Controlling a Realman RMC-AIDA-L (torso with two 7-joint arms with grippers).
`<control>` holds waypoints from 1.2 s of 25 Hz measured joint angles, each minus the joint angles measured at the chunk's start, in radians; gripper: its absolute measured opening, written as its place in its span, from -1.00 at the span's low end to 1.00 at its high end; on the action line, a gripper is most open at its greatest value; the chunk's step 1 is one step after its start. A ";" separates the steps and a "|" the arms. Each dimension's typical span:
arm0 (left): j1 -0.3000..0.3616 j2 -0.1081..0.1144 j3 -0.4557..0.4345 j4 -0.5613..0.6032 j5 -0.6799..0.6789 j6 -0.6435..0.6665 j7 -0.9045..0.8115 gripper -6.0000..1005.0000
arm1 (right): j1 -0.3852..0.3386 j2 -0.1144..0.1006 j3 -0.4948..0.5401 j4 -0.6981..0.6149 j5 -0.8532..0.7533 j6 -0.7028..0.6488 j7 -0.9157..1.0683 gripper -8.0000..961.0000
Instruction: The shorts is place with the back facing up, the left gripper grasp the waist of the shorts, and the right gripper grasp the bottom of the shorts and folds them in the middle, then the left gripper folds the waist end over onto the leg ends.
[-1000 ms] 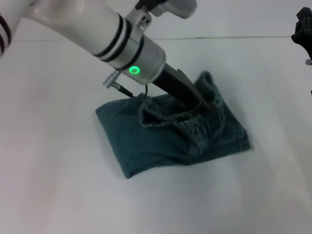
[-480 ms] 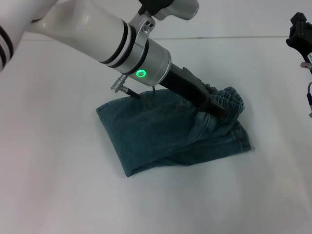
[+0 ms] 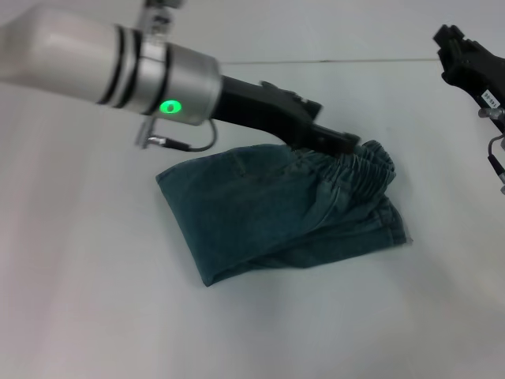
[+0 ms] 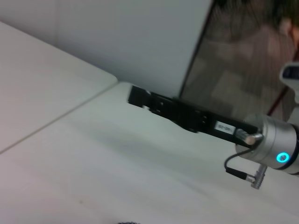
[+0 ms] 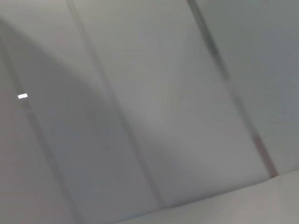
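White table (image 3: 95, 300) holds folded shorts (image 3: 260, 213), waistband toward the robot's right.

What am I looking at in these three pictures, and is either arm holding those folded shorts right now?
It is a two-armed robot at a white table. The head view looks down from its head. The left gripper sits right at the gathered waistband of the folded denim shorts; whether it grips it cannot be told. The right gripper is raised off to the side, holding nothing. The left wrist view, from the left arm's camera, shows that right gripper farther off. The right wrist view shows only blank wall.
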 joint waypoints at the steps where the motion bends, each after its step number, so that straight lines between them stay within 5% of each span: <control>1: 0.026 0.000 -0.032 0.007 -0.019 0.019 0.014 0.70 | 0.006 -0.004 -0.060 -0.036 0.000 -0.023 0.067 -0.79; 9: 0.204 0.035 -0.301 0.008 -0.089 0.184 0.098 0.80 | 0.001 -0.018 -0.637 -0.476 -0.001 -0.406 0.578 -0.62; 14: 0.298 0.072 -0.357 0.006 -0.085 0.267 0.104 0.80 | -0.054 -0.028 -0.895 -0.765 -0.001 -0.646 0.799 -0.14; 17: 0.342 0.077 -0.415 0.011 -0.057 0.344 0.130 0.80 | -0.093 -0.040 -0.975 -0.867 -0.004 -0.709 0.881 0.36; 22: 0.374 0.079 -0.470 0.013 0.000 0.426 0.148 0.80 | -0.128 -0.046 -1.018 -0.896 -0.110 -0.696 0.908 0.79; 30: 0.374 0.077 -0.472 0.008 0.027 0.436 0.147 0.80 | -0.134 -0.008 -1.020 -0.891 -0.257 -0.574 0.908 0.92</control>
